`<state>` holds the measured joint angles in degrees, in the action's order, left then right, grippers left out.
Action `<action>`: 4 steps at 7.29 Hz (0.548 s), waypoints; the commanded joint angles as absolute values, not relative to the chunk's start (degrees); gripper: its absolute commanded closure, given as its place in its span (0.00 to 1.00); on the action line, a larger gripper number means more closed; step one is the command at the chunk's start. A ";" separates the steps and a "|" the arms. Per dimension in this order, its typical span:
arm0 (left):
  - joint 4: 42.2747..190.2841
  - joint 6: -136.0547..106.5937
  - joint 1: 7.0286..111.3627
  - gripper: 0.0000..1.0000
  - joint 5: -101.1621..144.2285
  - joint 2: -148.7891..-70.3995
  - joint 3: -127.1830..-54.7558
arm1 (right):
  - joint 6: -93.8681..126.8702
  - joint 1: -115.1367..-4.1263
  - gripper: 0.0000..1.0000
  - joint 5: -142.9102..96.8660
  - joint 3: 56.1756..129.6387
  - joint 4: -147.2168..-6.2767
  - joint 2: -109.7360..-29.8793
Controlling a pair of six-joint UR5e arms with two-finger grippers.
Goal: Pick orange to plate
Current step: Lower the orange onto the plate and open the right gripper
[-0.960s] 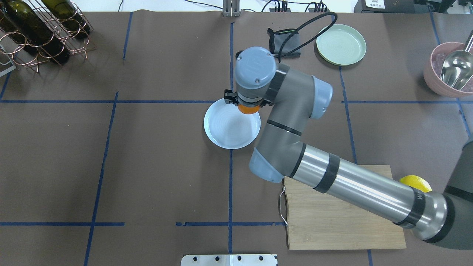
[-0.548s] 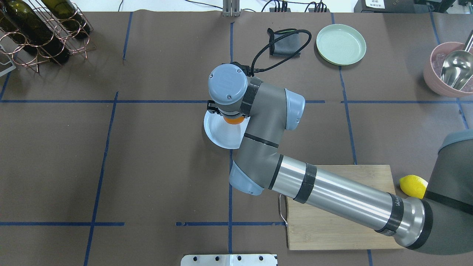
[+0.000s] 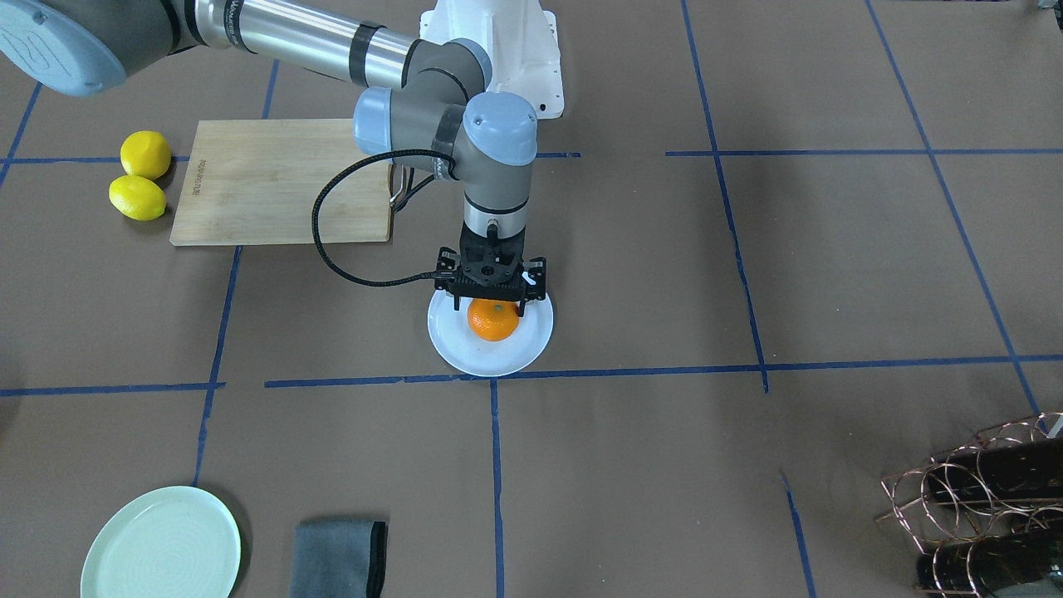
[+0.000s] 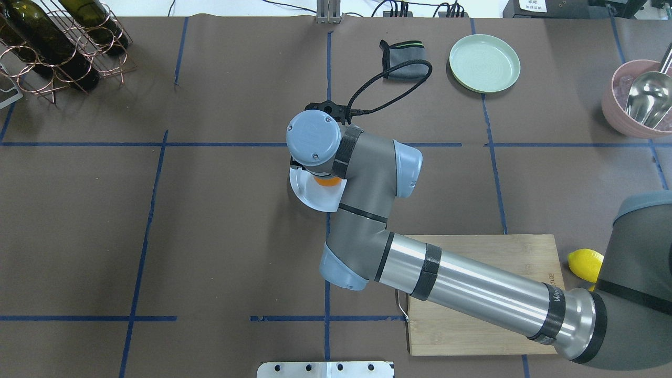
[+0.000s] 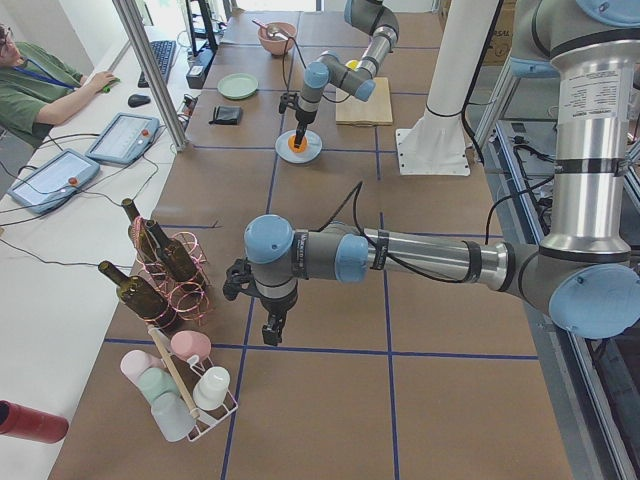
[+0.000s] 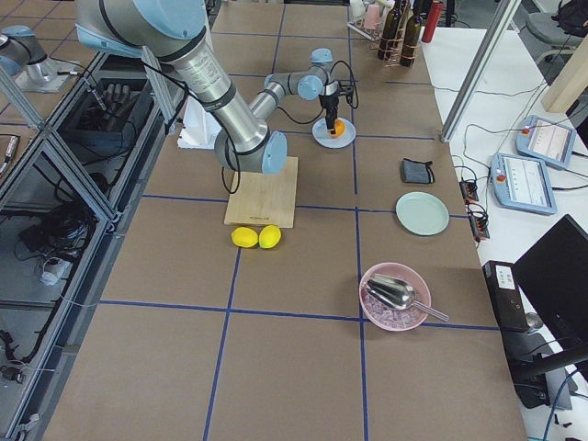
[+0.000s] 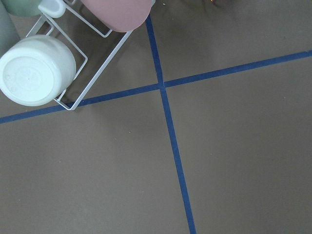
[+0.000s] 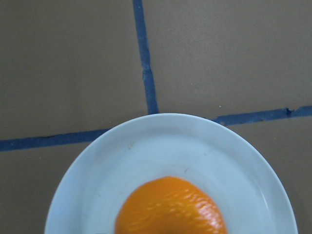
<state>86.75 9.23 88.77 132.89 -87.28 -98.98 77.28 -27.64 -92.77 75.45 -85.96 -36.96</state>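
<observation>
I see the orange point(image 3: 493, 321) sitting on the plate point(image 3: 536, 343), with my right gripper point(image 3: 490, 311) straddling it, fingers spread apart. The left gripper point(image 5: 270, 331) I cannot judge.

The small round orange point(image 8: 170, 207) has bumpy, slightly shiny skin. It sits on the round pale blue plate point(image 8: 243, 161), which looks smooth and glossy. The table point(image 3: 747, 274) is covered in dull brown paper with blue tape lines. Beside the two yellow lemons point(image 3: 141, 176) lies a flat board of light wood point(image 3: 282, 183). The right arm's long silver tube point(image 4: 483, 294) is shiny metal.
</observation>
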 commanded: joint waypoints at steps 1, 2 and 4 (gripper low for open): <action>86.75 9.23 88.77 0.00 132.89 -87.19 -98.96 | 76.73 -28.90 0.00 -92.98 76.02 -85.43 -36.04; 86.66 9.32 88.77 0.00 132.80 -87.27 -99.05 | 74.81 -32.40 0.00 -97.34 77.85 -85.78 -36.38; 86.31 9.32 88.77 0.00 132.80 -86.93 -99.05 | 61.08 -42.66 0.00 -108.84 83.81 -88.57 -41.36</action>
